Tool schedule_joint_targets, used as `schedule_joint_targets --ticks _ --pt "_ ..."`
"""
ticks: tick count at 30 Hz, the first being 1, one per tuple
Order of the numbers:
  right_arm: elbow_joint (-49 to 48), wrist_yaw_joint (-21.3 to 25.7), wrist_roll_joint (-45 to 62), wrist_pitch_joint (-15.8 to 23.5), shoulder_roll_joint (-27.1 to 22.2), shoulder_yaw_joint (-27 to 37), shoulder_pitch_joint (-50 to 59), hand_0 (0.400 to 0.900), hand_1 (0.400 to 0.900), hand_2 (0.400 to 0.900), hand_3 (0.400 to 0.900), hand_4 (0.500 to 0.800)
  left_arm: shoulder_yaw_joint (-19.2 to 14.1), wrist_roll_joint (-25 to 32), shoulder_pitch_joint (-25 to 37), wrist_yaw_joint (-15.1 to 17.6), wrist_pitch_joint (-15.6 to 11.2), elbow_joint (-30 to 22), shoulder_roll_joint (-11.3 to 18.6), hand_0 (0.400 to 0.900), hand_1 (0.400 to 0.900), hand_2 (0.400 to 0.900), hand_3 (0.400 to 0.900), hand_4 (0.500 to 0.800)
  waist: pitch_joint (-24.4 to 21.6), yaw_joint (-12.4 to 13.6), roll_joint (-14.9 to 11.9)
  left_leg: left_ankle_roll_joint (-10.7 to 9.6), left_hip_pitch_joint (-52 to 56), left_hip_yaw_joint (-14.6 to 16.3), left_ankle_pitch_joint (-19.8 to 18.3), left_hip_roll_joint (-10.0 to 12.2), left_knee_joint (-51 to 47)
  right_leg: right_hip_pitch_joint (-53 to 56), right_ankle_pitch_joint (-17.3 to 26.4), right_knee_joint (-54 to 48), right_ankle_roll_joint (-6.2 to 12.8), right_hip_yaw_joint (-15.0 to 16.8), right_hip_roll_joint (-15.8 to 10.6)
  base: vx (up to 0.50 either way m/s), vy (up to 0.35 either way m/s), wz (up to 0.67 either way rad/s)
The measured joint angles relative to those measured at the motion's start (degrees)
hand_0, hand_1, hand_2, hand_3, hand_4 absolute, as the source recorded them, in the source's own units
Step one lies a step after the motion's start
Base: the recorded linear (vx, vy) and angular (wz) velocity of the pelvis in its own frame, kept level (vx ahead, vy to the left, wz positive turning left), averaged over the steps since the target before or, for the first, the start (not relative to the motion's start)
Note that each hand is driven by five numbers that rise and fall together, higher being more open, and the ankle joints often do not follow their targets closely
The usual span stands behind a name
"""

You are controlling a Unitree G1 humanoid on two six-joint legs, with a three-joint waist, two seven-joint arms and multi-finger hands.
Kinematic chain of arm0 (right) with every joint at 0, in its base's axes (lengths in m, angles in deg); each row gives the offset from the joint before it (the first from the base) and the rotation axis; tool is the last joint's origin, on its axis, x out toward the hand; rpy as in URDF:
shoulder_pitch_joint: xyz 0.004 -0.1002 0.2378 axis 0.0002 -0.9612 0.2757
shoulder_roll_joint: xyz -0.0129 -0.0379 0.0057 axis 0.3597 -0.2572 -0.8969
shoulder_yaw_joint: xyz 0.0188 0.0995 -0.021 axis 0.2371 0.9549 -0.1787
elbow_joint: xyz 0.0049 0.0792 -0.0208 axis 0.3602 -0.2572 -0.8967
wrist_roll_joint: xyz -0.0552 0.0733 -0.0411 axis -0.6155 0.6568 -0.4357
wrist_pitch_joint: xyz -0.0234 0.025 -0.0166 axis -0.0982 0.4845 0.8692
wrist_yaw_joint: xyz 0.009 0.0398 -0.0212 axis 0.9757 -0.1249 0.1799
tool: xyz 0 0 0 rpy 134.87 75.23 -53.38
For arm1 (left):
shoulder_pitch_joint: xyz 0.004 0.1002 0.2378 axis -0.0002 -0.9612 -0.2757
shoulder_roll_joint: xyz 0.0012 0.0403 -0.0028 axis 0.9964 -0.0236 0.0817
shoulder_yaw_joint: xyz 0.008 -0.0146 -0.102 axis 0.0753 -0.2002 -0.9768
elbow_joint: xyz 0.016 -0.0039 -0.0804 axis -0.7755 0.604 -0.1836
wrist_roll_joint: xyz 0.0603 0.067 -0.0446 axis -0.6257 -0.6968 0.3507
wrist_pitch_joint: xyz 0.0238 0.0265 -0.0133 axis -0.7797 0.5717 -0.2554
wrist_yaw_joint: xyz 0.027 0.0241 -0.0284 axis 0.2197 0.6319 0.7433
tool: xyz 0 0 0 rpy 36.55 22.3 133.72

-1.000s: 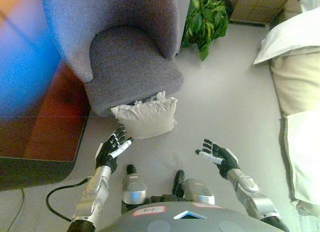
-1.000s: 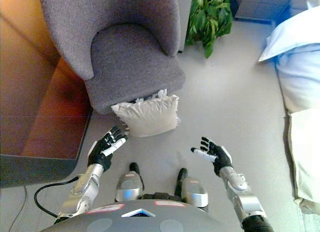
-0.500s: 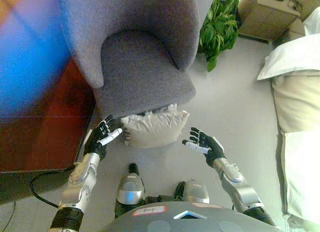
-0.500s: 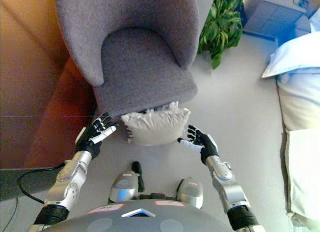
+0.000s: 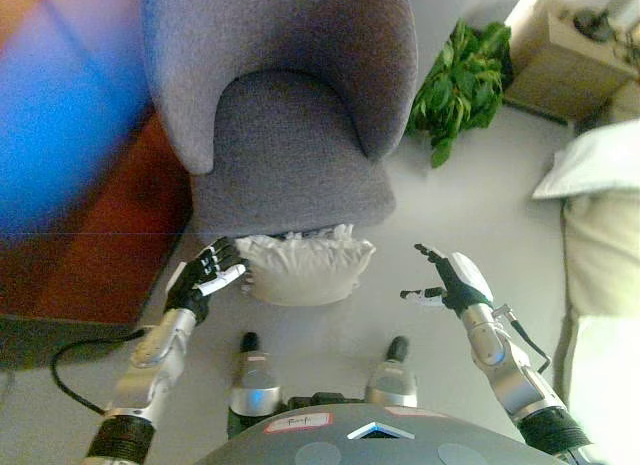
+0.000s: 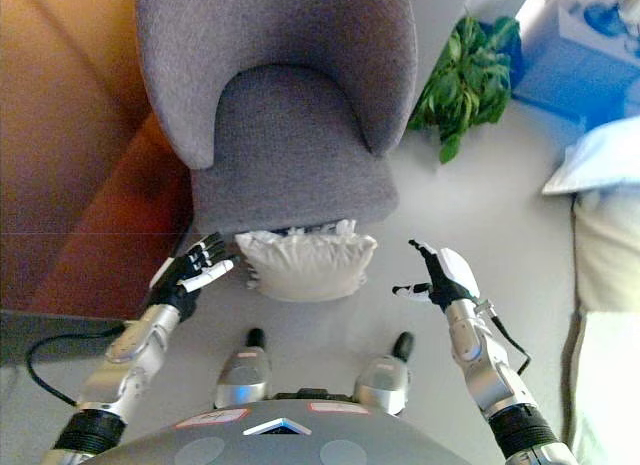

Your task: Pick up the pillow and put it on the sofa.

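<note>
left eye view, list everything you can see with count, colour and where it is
pillow: one, cream-white, on the floor against the armchair's front edge
armchair: one, grey fabric, upper centre
potted plant: one, green, right of the armchair
wooden cabinet: one, light brown, top right corner
bedding: white and cream, along the right edge
floor: grey
left hand: one, dark with white tips, open, just left of the pillow
right hand: one, dark with a white cover, open, right of the pillow and apart from it
</note>
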Motion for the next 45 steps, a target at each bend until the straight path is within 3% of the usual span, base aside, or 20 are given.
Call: schedule_joint_targets --ticks 2,3,5,6,9,12,15,18,21,26,34,45 --pt "0.2 0.1 -0.4 -0.2 -2.8 0.6 3.1 0.900 0.900 0.900 0.900 0.800 0.4 0.0 -1.9 -0.4 0.9 -0.9 -1.4 0.900 0.900 0.900 0.900 0.800 1.0 0.4 3.3 0.0 -2.3 -1.5 -0.2 5.5 1.5 -0.7 -1.3 1.0 -1.30 -0.6 5.2 0.07 -0.175 0.50" --pt "0.1 0.1 -0.4 -0.1 -4.7 0.6 4.5 0.900 0.900 0.900 0.900 0.800 0.8 0.0 -2.2 -0.7 1.6 -0.8 -2.4 0.900 0.900 0.900 0.900 0.800 1.6 0.9 4.1 0.3 -3.2 -1.6 0.5 6.9 0.8 -0.9 -1.5 1.2 -1.67 -1.5 6.5 -0.09 -0.127 0.50" --pt "0.1 0.2 -0.4 0.1 -7.4 0.7 6.0 0.900 0.900 0.900 0.900 0.800 1.9 0.1 -2.1 -1.3 1.7 -1.0 -3.0 0.900 0.900 0.900 0.900 0.800 2.3 0.9 3.8 0.3 -4.7 -1.8 1.5 7.6 0.3 -2.3 -1.8 1.7 -1.98 -2.2 7.1 -0.24 -0.045 0.41" --pt "0.1 0.7 -0.4 0.2 -8.4 0.7 7.3 0.900 0.900 0.900 0.900 0.800 2.4 0.3 -1.9 -1.3 1.6 -1.5 -2.9 0.900 0.900 0.900 0.900 0.800 3.1 0.8 3.6 -1.1 -6.9 -2.1 2.3 7.5 0.7 -4.0 -2.1 3.2 -2.14 -2.4 6.7 -0.20 0.028 0.33" --pt "0.1 1.7 -0.3 0.8 -10.0 0.6 12.7 0.900 0.900 0.900 0.900 0.800 2.6 2.7 2.2 -1.0 0.4 -3.3 -1.6 0.900 0.900 0.900 0.900 0.800 8.5 -0.2 3.1 -2.7 -13.4 -3.8 3.0 5.5 4.0 -9.4 -2.6 8.6 -2.31 -2.4 4.1 -0.16 0.032 0.32" --pt "0.1 1.9 0.0 2.7 -10.1 -0.5 17.7 0.900 0.900 0.900 0.900 0.800 2.6 5.9 5.9 -0.7 -2.1 -5.1 1.0 0.900 0.900 0.900 0.900 0.800 14.2 1.1 3.2 -1.3 -17.3 -4.9 2.3 3.5 7.5 -15.2 -2.8 17.6 -2.61 -0.9 0.0 -0.13 -0.016 0.32" --pt "0.5 3.5 1.4 4.3 -10.3 -2.9 21.8 0.900 0.900 0.900 0.900 0.800 2.6 8.6 8.0 0.7 -4.6 -5.8 2.3 0.900 0.900 0.900 0.900 0.800 16.0 3.2 4.2 -0.6 -22.7 -6.8 1.9 2.4 11.0 -22.1 -3.6 25.5 -2.58 0.7 -2.6 -0.13 -0.040 0.26" --pt "2.8 5.2 2.4 4.4 -10.3 -5.6 27.1 0.900 0.900 0.900 0.900 0.800 2.6 10.4 8.8 1.9 -5.8 -6.3 2.9 0.900 0.900 0.900 0.900 0.800 16.7 4.2 4.3 -0.6 -28.6 -8.9 1.8 1.4 14.9 -24.8 -7.6 27.9 -2.77 0.5 -2.9 -0.10 -0.010 0.17" --pt "5.3 7.1 4.6 4.5 -10.7 -6.2 30.6 0.900 0.900 0.900 0.900 0.800 3.4 12.1 8.8 1.8 -6.1 -6.9 3.1 0.900 0.900 0.900 0.900 0.800 17.1 4.5 4.0 -0.8 -34.7 -11.0 1.1 1.4 19.1 -27.9 -11.3 30.6 -1.51 0.3 -3.0 -0.07 0.002 0.13" --pt "7.0 9.5 8.2 4.7 -11.1 -6.2 33.1 0.900 0.900 0.900 0.900 0.800 3.9 12.6 8.7 1.8 -6.4 -7.9 3.4 0.900 0.900 0.900 0.900 0.800 17.1 4.9 4.0 0.0 -42.5 -12.1 1.4 1.3 23.2 -34.7 -13.1 35.9 -1.32 0.6 -3.8 -0.06 0.049 0.03" --pt "11.8 10.2 8.9 5.1 -11.6 -8.6 40.8 0.900 0.900 0.900 0.900 0.800 5.4 15.2 9.2 1.3 -8.9 -11.1 4.0 0.900 0.900 0.900 0.900 0.800 17.3 5.9 4.5 1.5 -52.4 -12.0 -1.5 -0.2 34.9 -44.5 -15.1 45.3 -0.63 5.9 -6.8 -0.02 0.097 0.00" --pt "23.2 10.1 9.8 3.0 -11.6 -14.1 52.2 0.900 0.900 0.900 0.900 0.800 5.5 20.1 10.5 -1.1 -10.7 -12.2 3.9 0.900 0.900 0.900 0.900 0.800 17.3 8.6 6.2 1.4 -61.0 -12.9 -4.3 -1.9 44.4 -55.0 -20.0 57.5 -0.39 10.8 -10.1 -0.01 0.071 0.05"
